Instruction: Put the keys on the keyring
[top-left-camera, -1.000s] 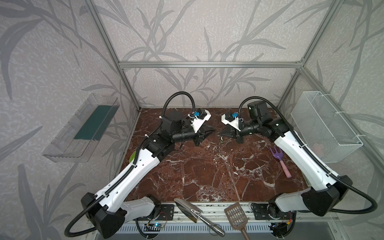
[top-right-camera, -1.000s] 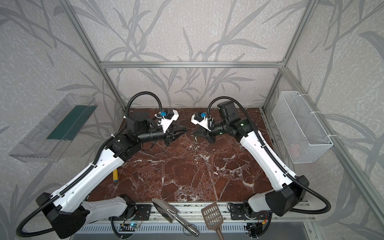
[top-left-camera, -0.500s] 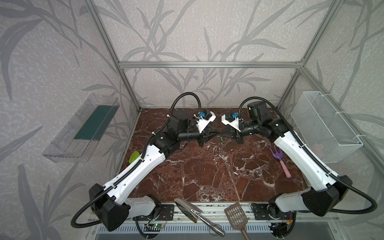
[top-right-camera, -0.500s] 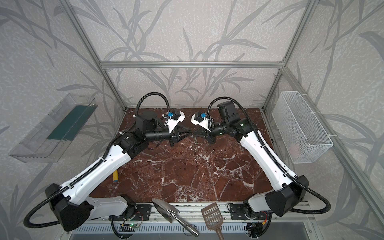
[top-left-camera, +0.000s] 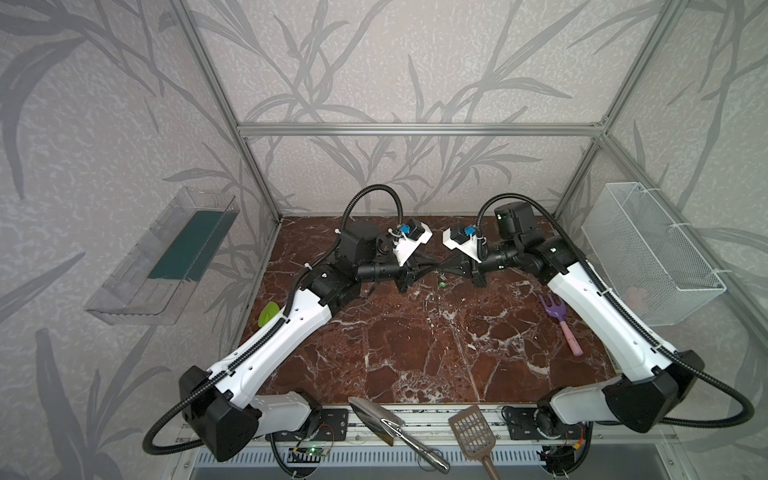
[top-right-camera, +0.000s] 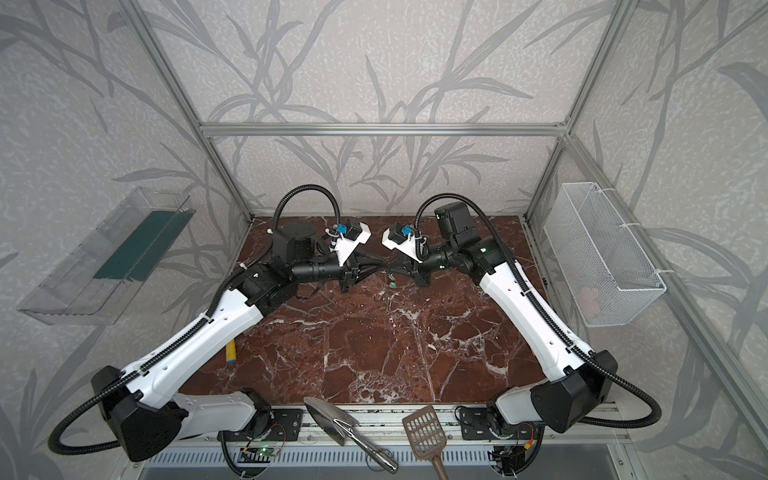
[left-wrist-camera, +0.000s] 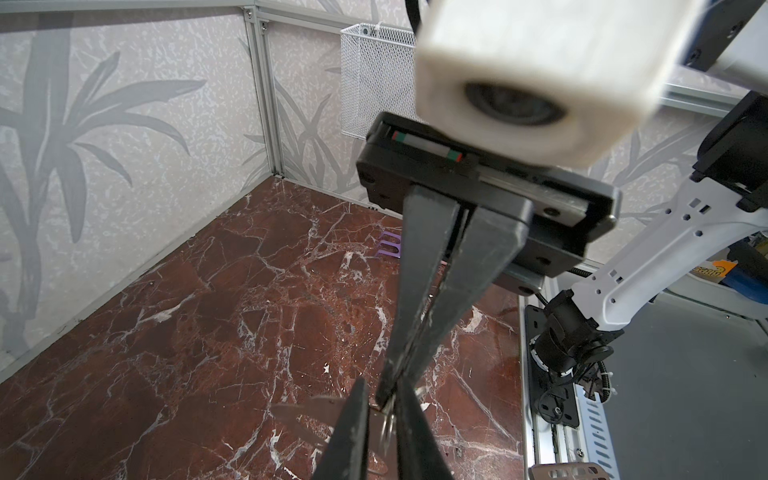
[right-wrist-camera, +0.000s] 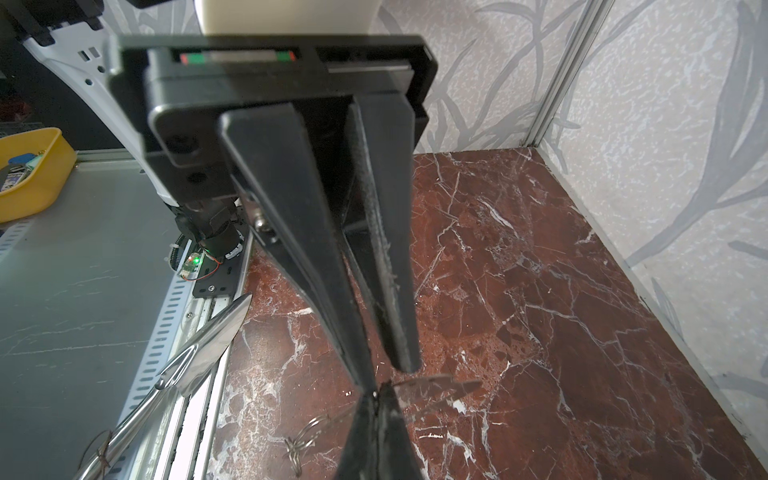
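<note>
Marble bench (top-left-camera: 415, 353) in a walled cell: threading is judged under way, not shown finished.
Both arms are stretched to the back middle and are met tip to tip above the stone. The right fingers (left-wrist-camera: 417, 291) are pressed together, seemingly on the wire of the keyring (right-wrist-camera: 306, 434), which is seen dangling beside them. The left fingers (left-wrist-camera: 351, 440) are held narrowly apart at the same spot; whether anything is pinched cannot be told. The green-headed key (top-left-camera: 443, 285) is seen hanging just below the meeting point, clear of the bench; whether it is already carried by the ring cannot be told.
</note>
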